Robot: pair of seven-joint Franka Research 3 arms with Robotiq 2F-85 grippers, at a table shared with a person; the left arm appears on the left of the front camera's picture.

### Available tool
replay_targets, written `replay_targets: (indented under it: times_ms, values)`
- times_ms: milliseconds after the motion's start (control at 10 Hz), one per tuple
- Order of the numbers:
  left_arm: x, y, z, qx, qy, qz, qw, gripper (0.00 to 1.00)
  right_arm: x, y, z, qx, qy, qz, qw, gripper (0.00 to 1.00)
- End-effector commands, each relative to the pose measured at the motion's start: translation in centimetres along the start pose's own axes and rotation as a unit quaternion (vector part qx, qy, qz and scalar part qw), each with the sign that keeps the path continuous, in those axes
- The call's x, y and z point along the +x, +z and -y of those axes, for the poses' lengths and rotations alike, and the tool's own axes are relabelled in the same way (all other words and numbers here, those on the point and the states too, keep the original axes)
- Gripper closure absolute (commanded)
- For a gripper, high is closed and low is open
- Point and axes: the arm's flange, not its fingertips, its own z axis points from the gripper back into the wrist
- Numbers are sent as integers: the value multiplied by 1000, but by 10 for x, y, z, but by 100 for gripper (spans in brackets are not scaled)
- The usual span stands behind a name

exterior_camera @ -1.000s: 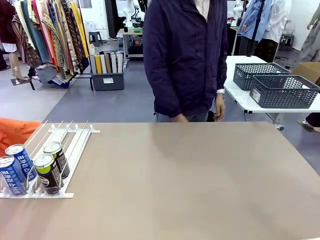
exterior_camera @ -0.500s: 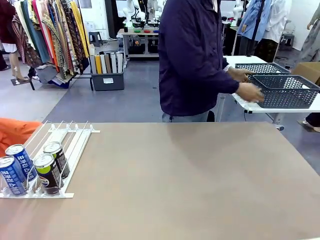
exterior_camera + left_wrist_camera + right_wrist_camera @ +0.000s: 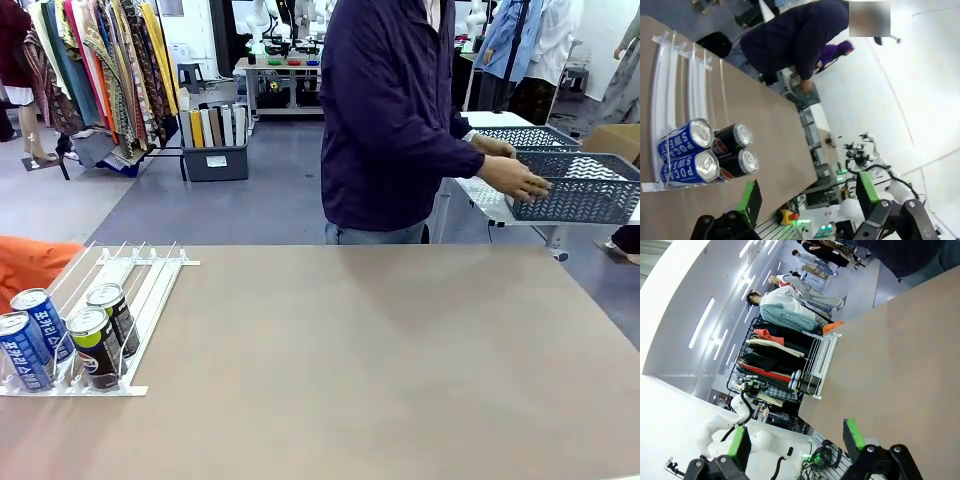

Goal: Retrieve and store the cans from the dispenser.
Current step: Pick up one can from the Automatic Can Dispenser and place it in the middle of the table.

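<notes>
The white railed dispenser (image 3: 152, 272) lies at the table's left edge. At its low front end stand two blue-and-white cans (image 3: 25, 350) and two dark cans with a green-yellow band (image 3: 96, 348), all upright against the stoppers. The left wrist view looks down on the same cans (image 3: 695, 150) in the dispenser (image 3: 670, 75); my left gripper (image 3: 807, 197) hangs open above and short of them, holding nothing. My right gripper (image 3: 796, 437) is open and bare over the table, far from the dispenser (image 3: 826, 357) and its cans (image 3: 802, 380).
A person in a dark jacket (image 3: 390, 120) stands behind the table's far edge, turned right, with both hands on a dark grey lattice basket (image 3: 585, 185) lifted off a white side table. A second basket (image 3: 520, 137) sits behind it. The brown table (image 3: 400, 350) spreads wide.
The person has turned to the right, reached to the side table and lifted the near grey basket. The cans and dispenser have not moved.
</notes>
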Motion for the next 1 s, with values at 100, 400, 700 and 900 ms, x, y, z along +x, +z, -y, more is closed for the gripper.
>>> replay_targets:
  times_ms: [100, 400, 700, 900]
  values:
    - [12, -49, 69, 204, -33, -200, 958, 0, 4, -2, -4, 10, 1, 10, 1000, 0]
    - [24, -148, 107, 461, -34, -362, 810, 0, 4, -2, -4, 10, 1, 10, 1000, 0]
    - [12, -193, 91, 605, -19, -326, 726, 0, 4, -2, -4, 10, 1, 10, 1000, 0]
    - [16, -192, 91, 590, -88, -239, 766, 0, 4, -2, -4, 10, 1, 10, 1000, 0]
